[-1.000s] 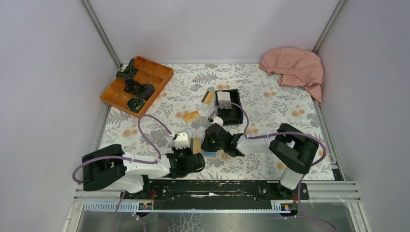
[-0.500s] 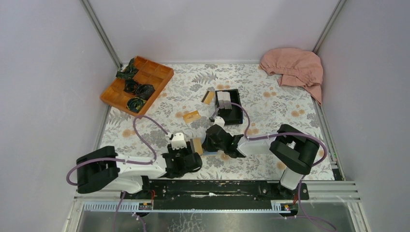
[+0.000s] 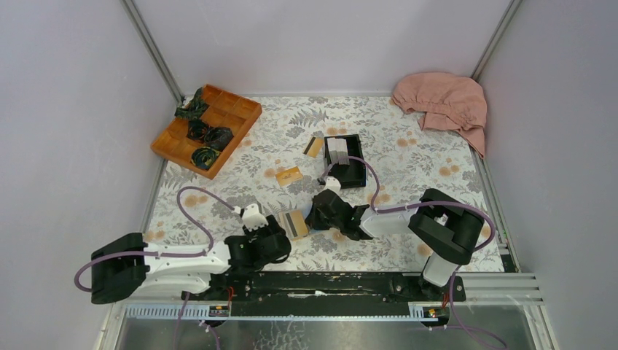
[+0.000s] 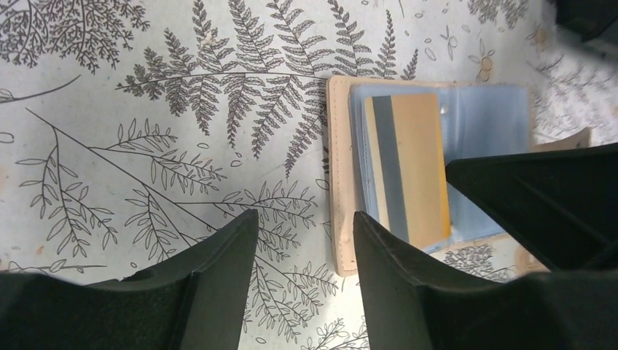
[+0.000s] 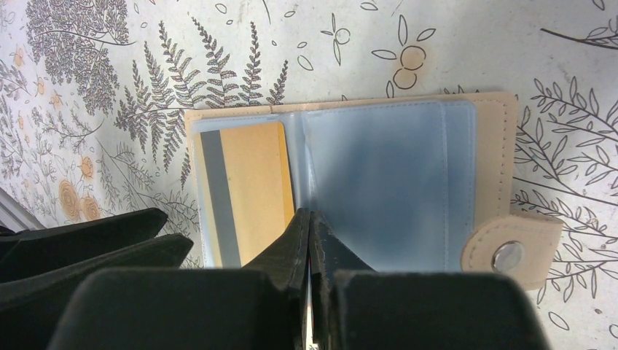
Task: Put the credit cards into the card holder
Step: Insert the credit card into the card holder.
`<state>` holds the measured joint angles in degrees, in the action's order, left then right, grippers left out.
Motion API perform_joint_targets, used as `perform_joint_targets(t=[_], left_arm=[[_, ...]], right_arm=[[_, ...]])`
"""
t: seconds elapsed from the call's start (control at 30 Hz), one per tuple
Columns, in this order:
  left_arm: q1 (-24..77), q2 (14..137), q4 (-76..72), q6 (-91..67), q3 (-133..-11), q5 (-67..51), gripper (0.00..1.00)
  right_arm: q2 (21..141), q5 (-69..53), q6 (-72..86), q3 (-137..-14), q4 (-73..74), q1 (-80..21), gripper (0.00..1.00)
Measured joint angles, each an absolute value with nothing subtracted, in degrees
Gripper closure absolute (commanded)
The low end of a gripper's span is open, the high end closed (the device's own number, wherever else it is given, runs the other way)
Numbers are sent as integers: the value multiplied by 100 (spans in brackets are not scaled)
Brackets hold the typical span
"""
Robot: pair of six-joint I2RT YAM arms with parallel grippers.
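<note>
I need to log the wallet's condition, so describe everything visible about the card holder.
The card holder is a tan, leather-looking bifold with stitched edges, lying open and flat on the fern-print cloth. Clear bluish plastic sleeves line the inside; one holds an orange-gold card with a grey stripe. A snap tab juts from one edge. The right tool, shut, meets its central fold.

Right gripper (image 5: 310,222) hangs over the wallet's (image 5: 393,168) fold, left gripper (image 4: 302,226) crowds its edge; cloth (image 3: 280,198) behind holds cards and a black tray.
</note>
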<state>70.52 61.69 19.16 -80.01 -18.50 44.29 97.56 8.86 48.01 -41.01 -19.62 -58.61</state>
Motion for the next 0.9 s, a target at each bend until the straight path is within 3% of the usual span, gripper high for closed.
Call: perform_joint_targets(t=[0.27, 0.47, 0.67, 0.9], left_arm=[[7052, 5341, 1389, -8401, -1247, 4434, 27], [7050, 5883, 814, -8431, -1365, 4425, 21], [7004, 6729, 196, -8418, -1693, 4431, 20], [6816, 6816, -392, -8425, -1522, 4381, 20]], right_arm=[[9756, 851, 4797, -4095, -1977, -5861, 100], [9756, 840, 4783, -4095, -1979, -5861, 100], [9743, 819, 4779, -4095, -1959, -5861, 100], [9668, 801, 4746, -4095, -1793, -5861, 100]])
